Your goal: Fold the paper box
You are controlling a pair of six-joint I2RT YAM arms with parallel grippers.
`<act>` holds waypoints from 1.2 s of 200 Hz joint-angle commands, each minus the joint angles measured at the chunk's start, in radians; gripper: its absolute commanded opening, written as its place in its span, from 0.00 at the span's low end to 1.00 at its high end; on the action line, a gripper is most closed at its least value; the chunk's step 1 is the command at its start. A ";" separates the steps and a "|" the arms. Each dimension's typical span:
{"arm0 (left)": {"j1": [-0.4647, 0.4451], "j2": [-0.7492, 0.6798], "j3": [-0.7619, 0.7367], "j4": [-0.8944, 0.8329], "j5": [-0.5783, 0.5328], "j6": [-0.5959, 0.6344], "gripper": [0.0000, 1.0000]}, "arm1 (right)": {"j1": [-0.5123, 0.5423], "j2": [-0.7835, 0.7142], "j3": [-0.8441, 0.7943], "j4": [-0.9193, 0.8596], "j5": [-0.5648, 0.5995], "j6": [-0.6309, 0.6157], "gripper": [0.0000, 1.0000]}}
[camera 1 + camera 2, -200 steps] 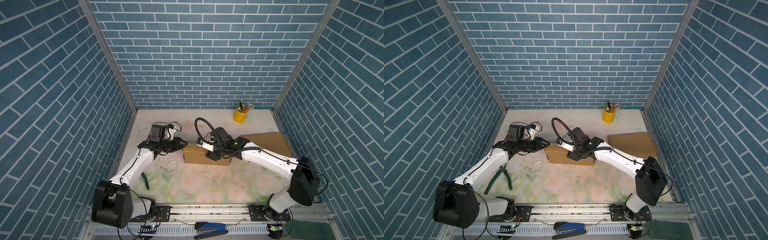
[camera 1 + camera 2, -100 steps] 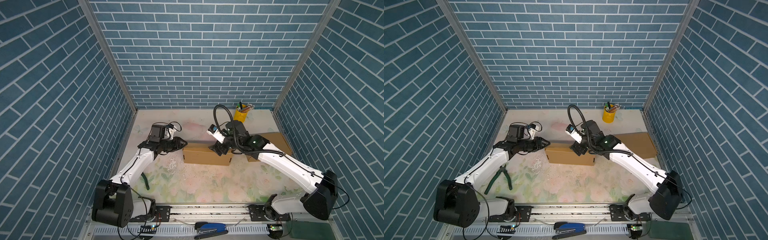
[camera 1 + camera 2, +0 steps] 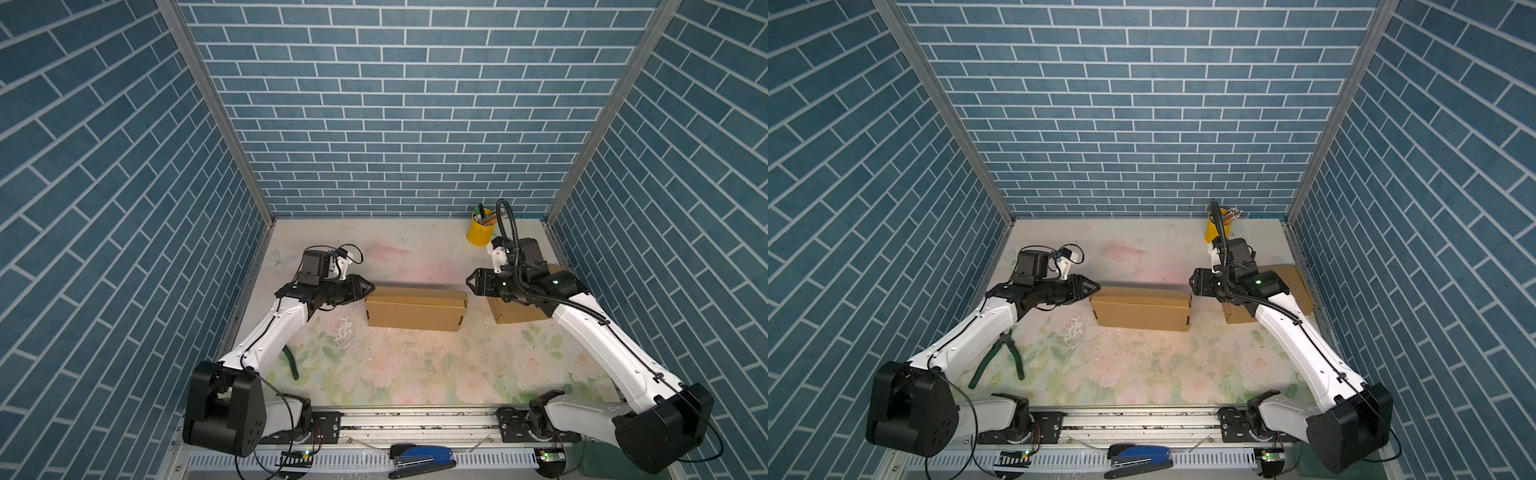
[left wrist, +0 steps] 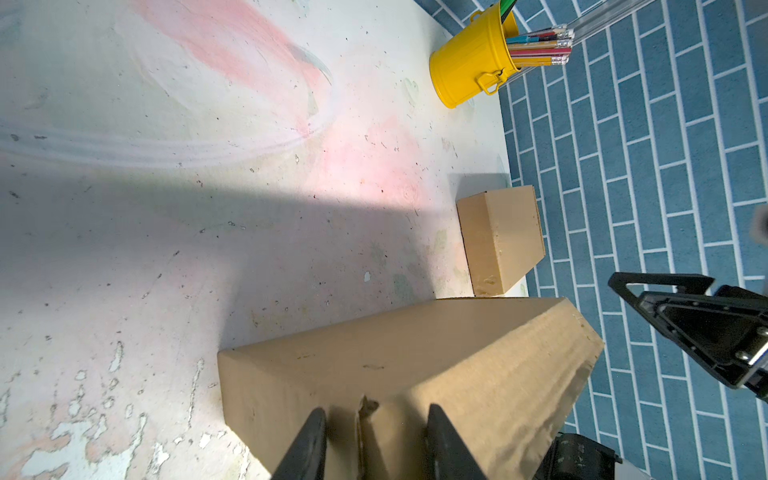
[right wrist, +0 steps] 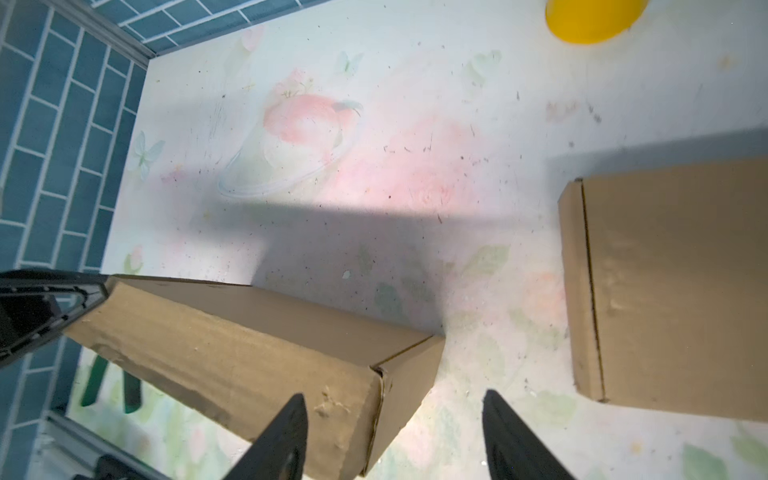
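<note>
1 long paper box (image 3: 415, 309) lies closed on the table (image 3: 415, 374), between 2 grippers. The left gripper (image 3: 370, 286) is part open, tips against the box's left end, with no clamp visible. The right gripper (image 3: 469, 282) is spread wide and empty, just off the box's right end. Right of the paper box sits 1 second box (image 3: 515, 316). Behind-right of it stands 1 yellow cup (image 3: 480, 232), and left-front lies 1 pliers (image 3: 1000, 357).

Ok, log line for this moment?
long brown cardboard box: closed | left gripper: at its left end | right gripper: open, beside right end
</note>
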 commanded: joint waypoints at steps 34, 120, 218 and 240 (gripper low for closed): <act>0.001 0.007 -0.028 -0.114 -0.059 0.044 0.41 | -0.023 0.022 -0.057 0.015 -0.250 0.189 0.69; 0.002 0.011 -0.029 -0.123 -0.059 0.059 0.40 | -0.023 0.060 -0.134 0.004 -0.255 0.130 0.56; 0.020 0.002 -0.010 -0.168 -0.089 0.115 0.49 | -0.030 0.102 -0.208 0.063 -0.226 0.109 0.48; 0.041 -0.042 0.011 -0.178 -0.062 0.104 0.55 | -0.031 0.104 -0.206 0.064 -0.228 0.108 0.48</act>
